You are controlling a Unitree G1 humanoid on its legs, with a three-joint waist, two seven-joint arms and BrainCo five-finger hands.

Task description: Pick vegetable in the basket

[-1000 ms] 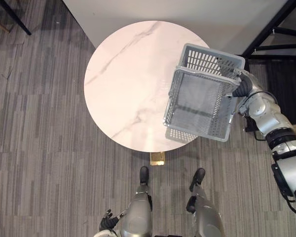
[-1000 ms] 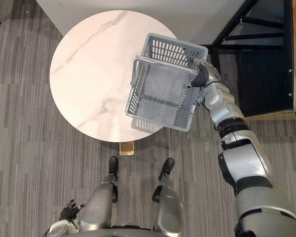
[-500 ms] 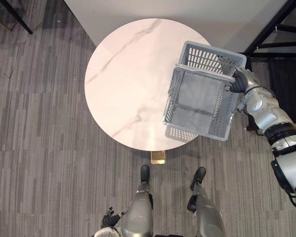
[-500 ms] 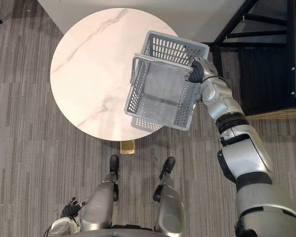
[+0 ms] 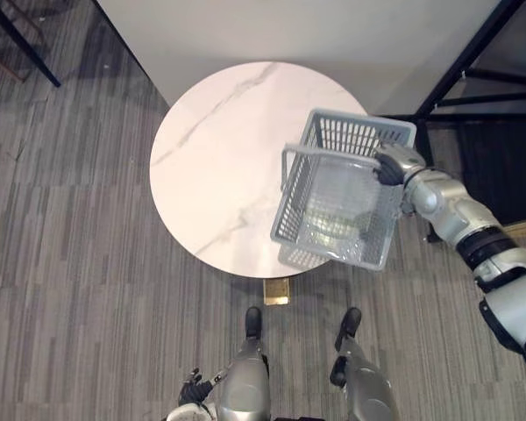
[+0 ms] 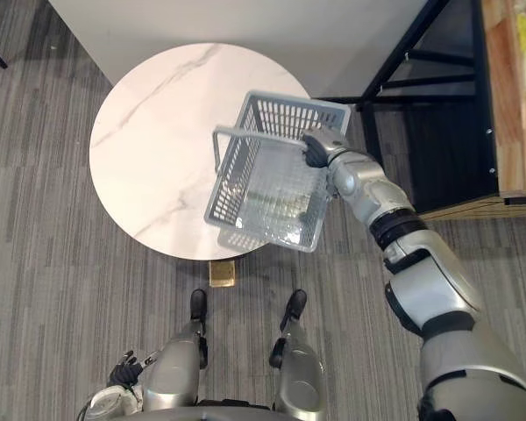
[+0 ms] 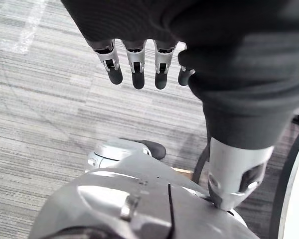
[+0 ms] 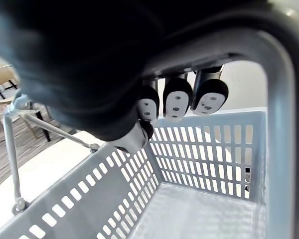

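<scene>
A grey plastic mesh basket (image 5: 333, 203) hangs tilted in the air over the near right edge of the round marble table (image 5: 210, 149). My right hand (image 5: 388, 165) is shut on the basket's handle (image 8: 281, 99), its fingers (image 8: 177, 99) curled round the bar. The basket's floor (image 8: 199, 209) is bare and solid. My left hand (image 7: 134, 59) hangs open low by my left side (image 6: 123, 373), its fingers straight, holding nothing.
A black metal frame (image 5: 473, 53) stands to the right of the table, with a wooden shelf (image 6: 508, 96) beyond it. A white wall (image 5: 333, 26) runs behind the table. A dark chair leg (image 5: 22, 44) shows at the far left. Grey striped carpet lies all round.
My right hand has curled tighter on the handle and swung the basket left and nearer, over the table's edge. The whole view has shifted too. My left hand has stayed put.
</scene>
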